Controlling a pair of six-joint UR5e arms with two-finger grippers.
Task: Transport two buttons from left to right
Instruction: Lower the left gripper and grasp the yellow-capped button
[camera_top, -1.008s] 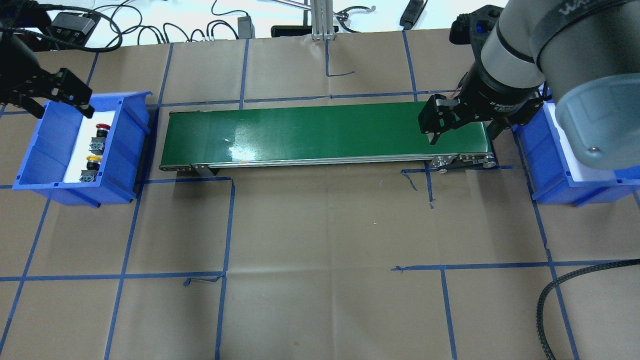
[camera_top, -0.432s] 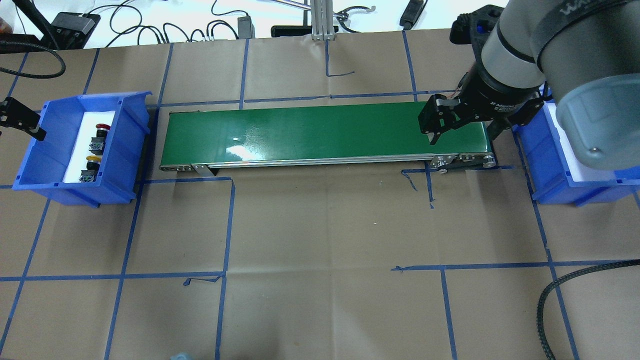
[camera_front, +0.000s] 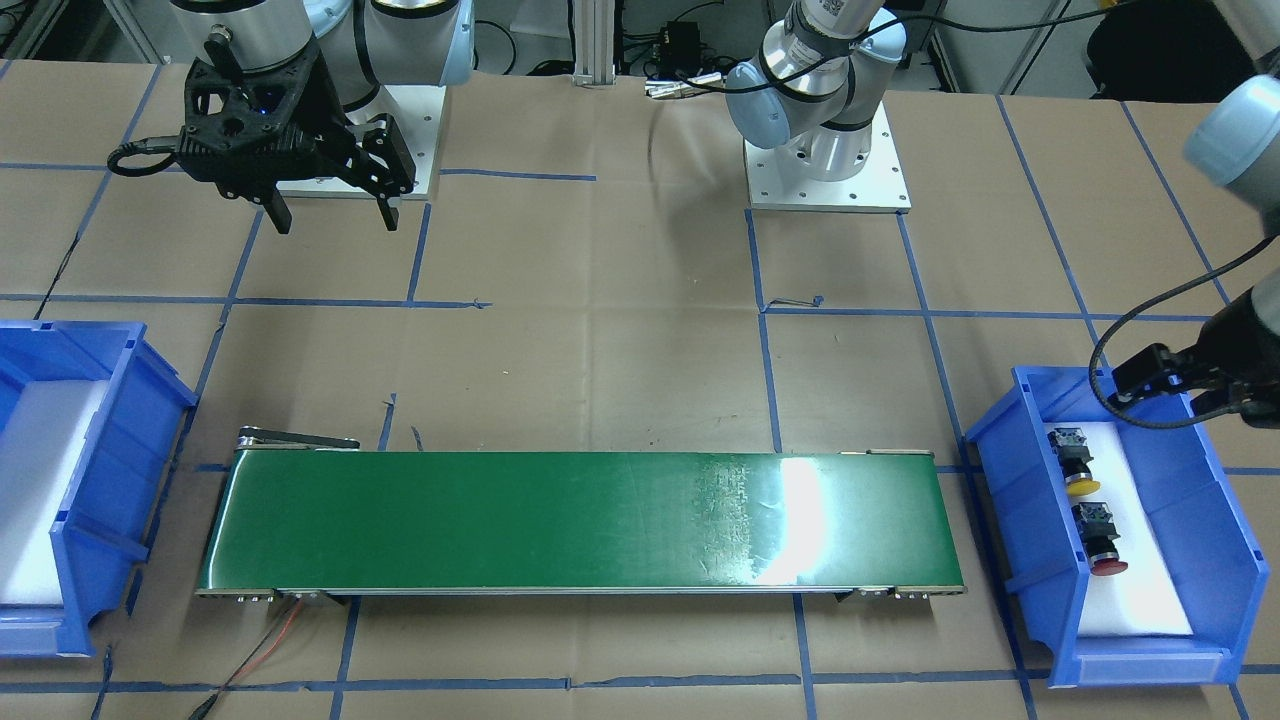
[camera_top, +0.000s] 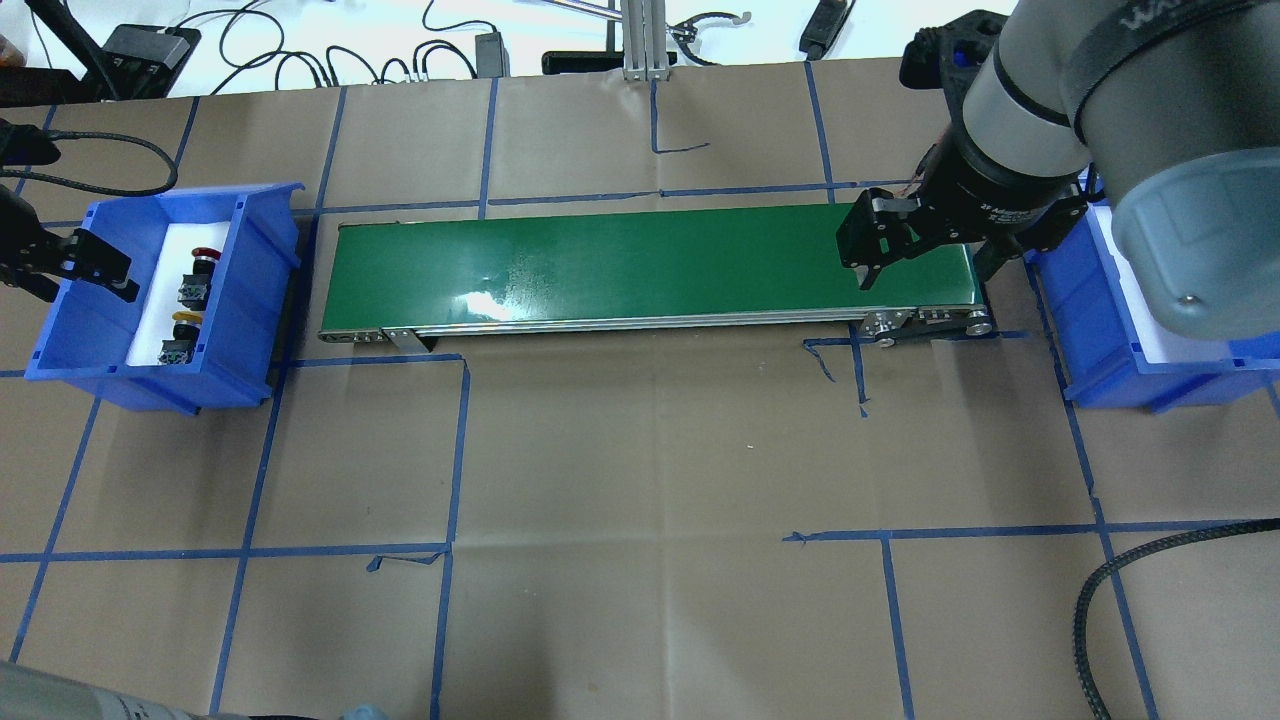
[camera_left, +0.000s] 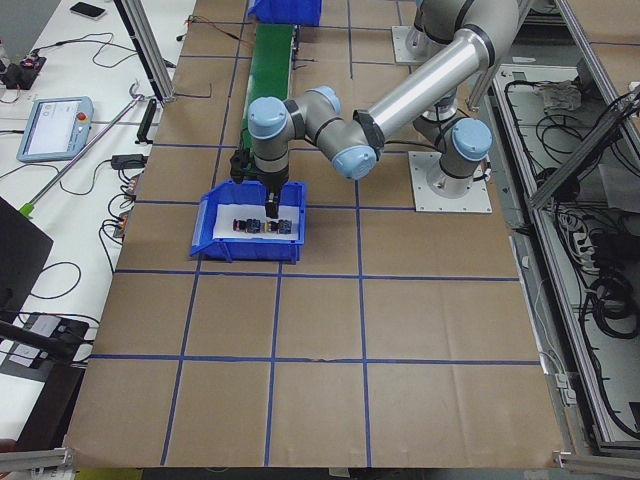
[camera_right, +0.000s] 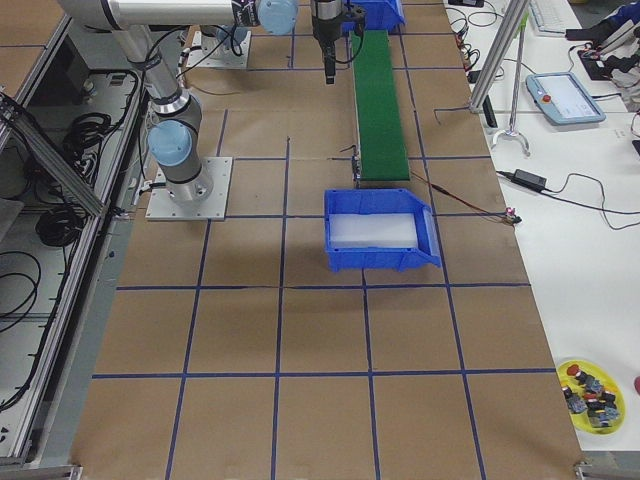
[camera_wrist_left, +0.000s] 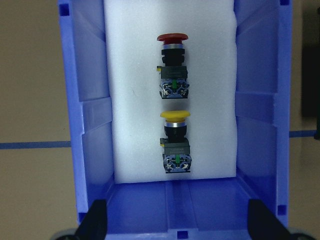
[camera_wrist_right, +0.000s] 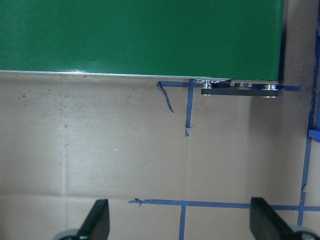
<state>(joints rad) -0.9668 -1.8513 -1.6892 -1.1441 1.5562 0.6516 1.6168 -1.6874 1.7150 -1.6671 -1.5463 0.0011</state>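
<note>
Inside blue bin (camera_wrist_left: 90, 125), red button (camera_wrist_left: 171, 55), yellow button (camera_wrist_left: 175, 135)

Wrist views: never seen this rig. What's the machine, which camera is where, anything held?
Two robot arms at a paper-covered table. Cameras: one overhead behind the robot, one facing it, one at each table end, one on each wrist. On the table a green conveyor belt runs between a blue left bin and a blue right bin. The left one holds a red button and a yellow button on white foam. The left tool hangs open above them; the right tool hangs open near the belt's other end. Nothing is held.
</note>
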